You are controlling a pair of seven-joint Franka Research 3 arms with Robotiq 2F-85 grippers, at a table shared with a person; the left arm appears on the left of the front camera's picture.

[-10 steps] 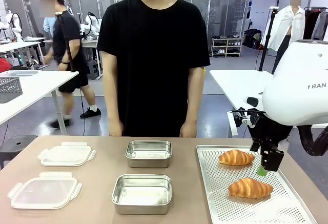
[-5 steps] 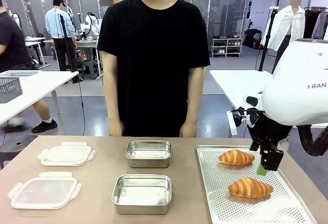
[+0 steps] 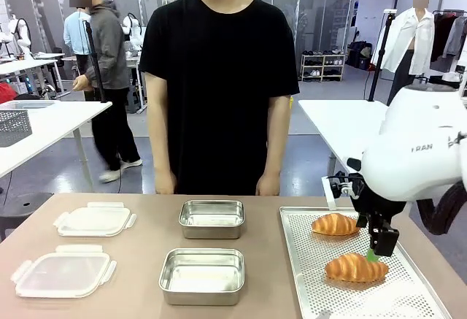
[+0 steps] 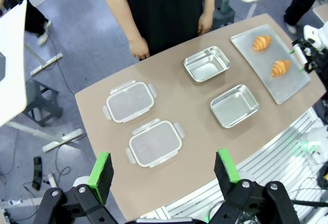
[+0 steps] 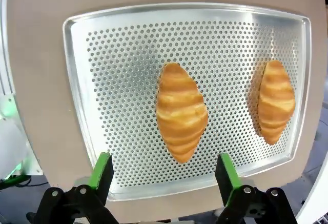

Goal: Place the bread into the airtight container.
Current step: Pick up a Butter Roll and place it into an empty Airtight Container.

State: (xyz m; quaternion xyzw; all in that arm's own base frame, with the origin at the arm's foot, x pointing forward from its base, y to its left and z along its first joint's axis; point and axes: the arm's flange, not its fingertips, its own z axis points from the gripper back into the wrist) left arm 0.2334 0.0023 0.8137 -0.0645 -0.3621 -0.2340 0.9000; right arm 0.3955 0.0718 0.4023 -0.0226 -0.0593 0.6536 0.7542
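Observation:
Two croissants, the bread, lie on a perforated metal tray (image 3: 306, 275) at the table's right: a near one (image 3: 356, 268) and a far one (image 3: 335, 224). My right gripper (image 3: 376, 250) hangs above the near croissant (image 5: 181, 112), open, its green pads still well above the bread. The other croissant (image 5: 276, 101) lies farther along the tray (image 5: 118, 70). Two empty steel containers stand mid-table, a near one (image 3: 201, 271) and a far one (image 3: 211, 217). My left gripper (image 4: 163, 165) is open, high above the table.
Two clear plastic lids (image 3: 64, 269) (image 3: 95, 219) lie at the table's left. A person in a black shirt stands at the far edge, hands (image 3: 165, 182) hanging just behind it. Bare tabletop separates the lids, the containers and the tray.
My right arm has dropped lower and shifted slightly left, bringing the open gripper closer over the near croissant. Nothing on the table has moved.

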